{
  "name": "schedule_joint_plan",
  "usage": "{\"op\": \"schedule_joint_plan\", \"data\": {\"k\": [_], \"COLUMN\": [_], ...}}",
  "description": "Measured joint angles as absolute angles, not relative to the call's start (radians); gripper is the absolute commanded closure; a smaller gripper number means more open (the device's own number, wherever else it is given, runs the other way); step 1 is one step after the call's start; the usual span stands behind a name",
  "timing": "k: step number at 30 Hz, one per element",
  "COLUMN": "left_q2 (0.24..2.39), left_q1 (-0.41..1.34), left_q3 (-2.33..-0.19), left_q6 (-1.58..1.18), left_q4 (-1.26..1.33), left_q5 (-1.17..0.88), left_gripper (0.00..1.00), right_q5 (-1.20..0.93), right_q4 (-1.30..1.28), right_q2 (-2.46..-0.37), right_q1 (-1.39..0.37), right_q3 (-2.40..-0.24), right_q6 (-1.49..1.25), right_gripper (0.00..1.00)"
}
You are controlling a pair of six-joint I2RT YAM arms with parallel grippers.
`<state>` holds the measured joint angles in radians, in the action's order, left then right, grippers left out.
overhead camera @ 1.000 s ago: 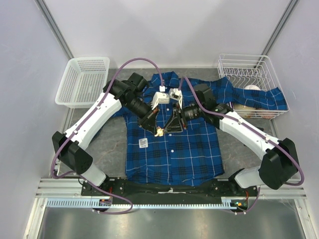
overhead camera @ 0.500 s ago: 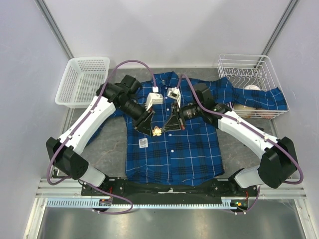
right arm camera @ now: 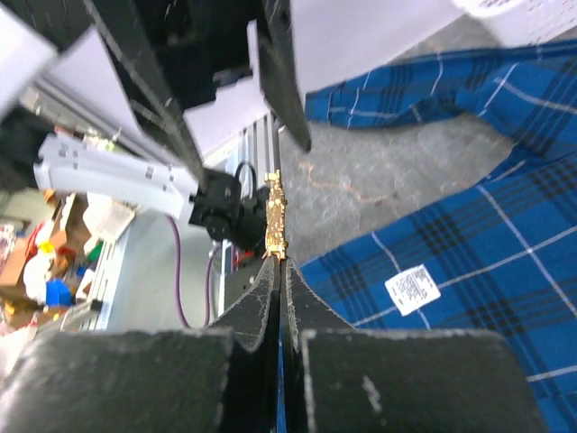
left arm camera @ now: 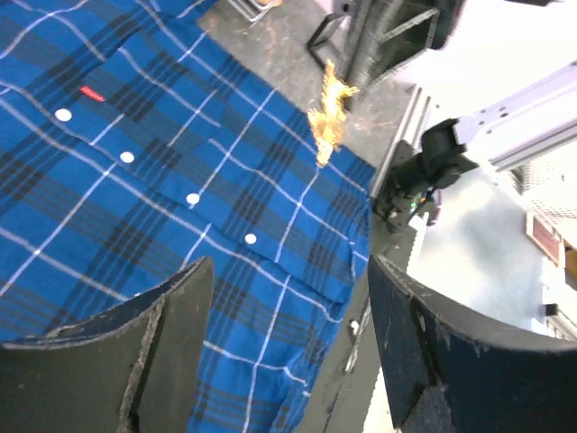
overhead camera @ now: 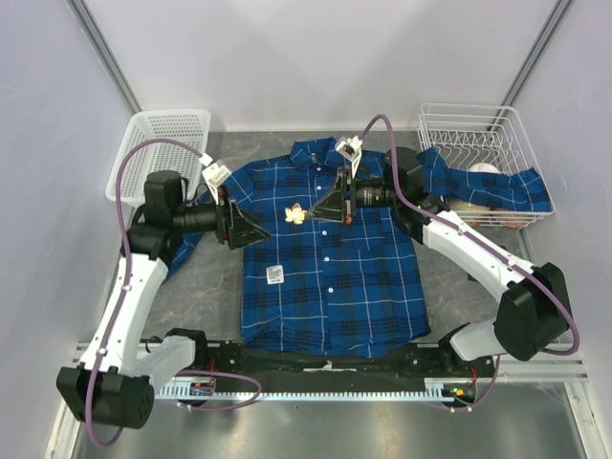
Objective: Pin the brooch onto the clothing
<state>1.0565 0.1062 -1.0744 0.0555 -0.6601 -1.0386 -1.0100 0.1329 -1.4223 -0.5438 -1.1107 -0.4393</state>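
**The right gripper holds the brooch over the shirt**

On the left, the left gripper (overhead camera: 245, 229) sits high, just beside the shoulder of the shirt (overhead camera: 325, 277). Its jaws are spread wide and hold nothing. It is too high up to hold the cloth down.

In the middle, the shirt lies flat on the table (overhead camera: 206, 287), front side up, with its buttons done up. That gives a smooth place for pinning.

The little gold brooch (overhead camera: 297, 214) is over the top part of the shirt, near the collar, between the two grippers.

On the right, the right gripper (overhead camera: 323, 209) has its jaws pressed together on one end of the brooch. The rest of the brooch sticks out past the tips, probably so it can meet the cloth first. I cannot tell if it touches the shirt.
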Motion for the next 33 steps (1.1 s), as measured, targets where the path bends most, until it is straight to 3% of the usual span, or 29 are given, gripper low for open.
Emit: {"op": "schedule_joint_plan", "data": {"k": [7, 14, 33], "left_q2": [0.988, 1.053, 1.164], "left_q1": [0.11, 0.162, 0.244], "left_q3": [-0.84, -0.827, -0.828], "left_q6": [-0.463, -0.714, -0.862], "left_q4": [-0.07, 0.225, 0.386], "left_q5": [-1.094, -1.068, -1.027], "left_gripper": [0.21, 0.24, 0.57], "right_q5": [-0.917, -0.864, -0.85], "right_q4": [0.338, 0.388, 0.403], "right_q2": [-1.421, -1.419, -1.42], "right_q1": [-0.538, -0.556, -0.594], "right_q3": [-1.081, -1.062, -1.06], "right_q6": [-0.612, -0.659, -0.659], "right_gripper": [1.0, 1.0, 1.0]}}
